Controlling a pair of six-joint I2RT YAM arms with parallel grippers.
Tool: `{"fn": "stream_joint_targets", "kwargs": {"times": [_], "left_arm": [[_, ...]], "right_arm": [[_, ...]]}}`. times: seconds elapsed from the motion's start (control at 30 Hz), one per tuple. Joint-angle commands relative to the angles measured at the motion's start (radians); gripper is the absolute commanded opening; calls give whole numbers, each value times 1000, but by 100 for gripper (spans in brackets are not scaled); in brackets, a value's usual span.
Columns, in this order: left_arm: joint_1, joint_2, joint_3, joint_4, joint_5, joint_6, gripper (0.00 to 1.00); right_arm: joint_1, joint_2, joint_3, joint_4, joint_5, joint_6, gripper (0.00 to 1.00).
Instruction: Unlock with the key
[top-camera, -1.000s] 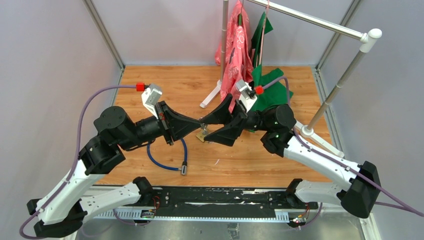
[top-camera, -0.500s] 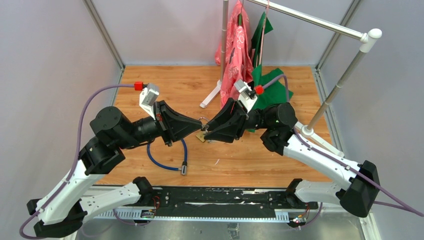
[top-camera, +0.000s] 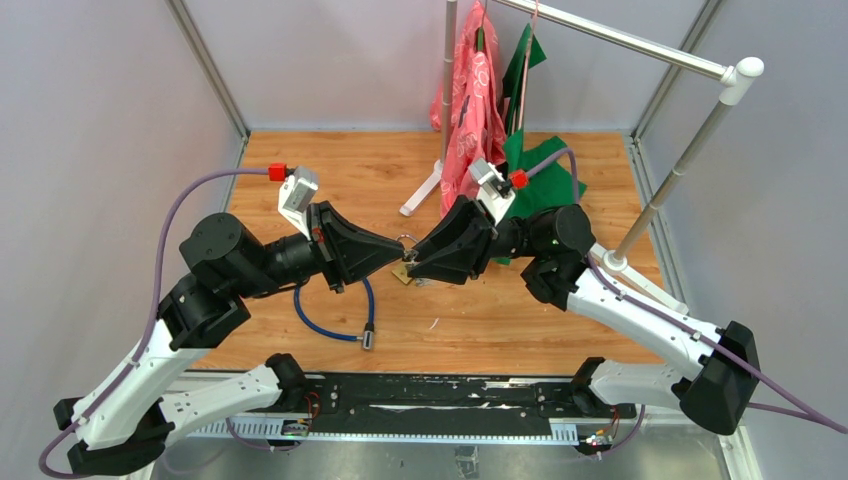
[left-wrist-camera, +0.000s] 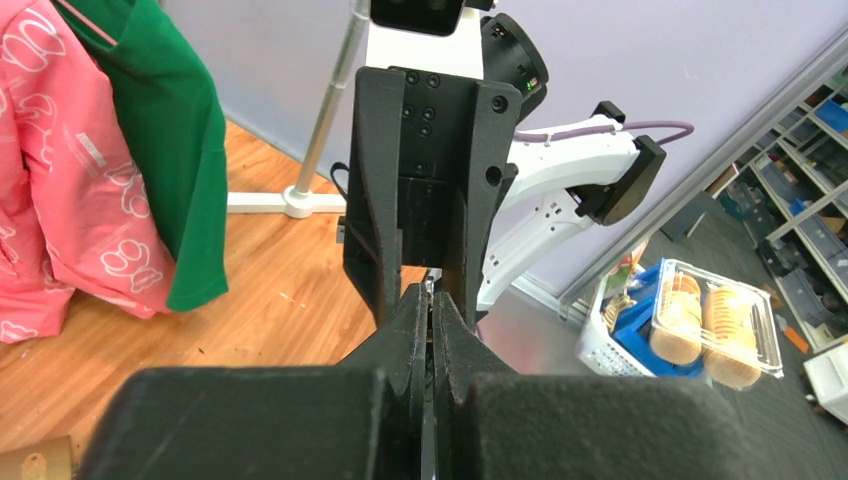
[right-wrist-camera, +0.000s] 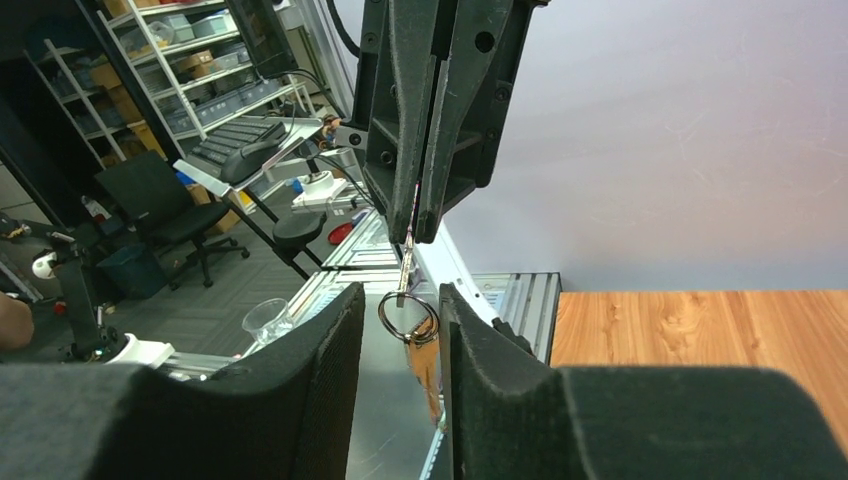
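Observation:
My left gripper (top-camera: 397, 249) is shut on a thin silver key (right-wrist-camera: 405, 252), held in the air at mid-table; it also shows in the left wrist view (left-wrist-camera: 432, 296). A key ring (right-wrist-camera: 408, 315) with a flat brass piece (right-wrist-camera: 425, 365) dangles from the key. My right gripper (top-camera: 414, 263) faces the left one tip to tip. Its fingers (right-wrist-camera: 330, 340) stand a narrow gap apart on either side of the ring, and the brass piece lies against one pad. A brass padlock (top-camera: 403, 272) lies on the wooden table below; its corner shows in the left wrist view (left-wrist-camera: 35, 460).
A blue cable (top-camera: 330, 325) lies on the table under the left arm. A clothes rack (top-camera: 640, 45) with a pink garment (top-camera: 478, 95) and a green one (top-camera: 535, 180) stands at the back right; its foot (top-camera: 612, 263) is beside the right arm.
My right gripper's jaws went from wide open to a narrow gap around the key ring. The left arm stayed almost in place, still holding the key.

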Motion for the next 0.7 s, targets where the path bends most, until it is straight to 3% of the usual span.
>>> {"fn": "stream_joint_targets", "kwargs": {"times": [0.0,0.2,0.67], "left_arm": [[-4,-1,-4,22,8,1,0],[-4,-2,-3,22,7,1,0],[-4,-4,-13,21,-17,5,0]], "right_arm": [[-12,-20,26,-29,10,-40,39],[-13,-33,27,-79,40,-74,44],[-13,-35,10,-86,61,-92,45]]}}
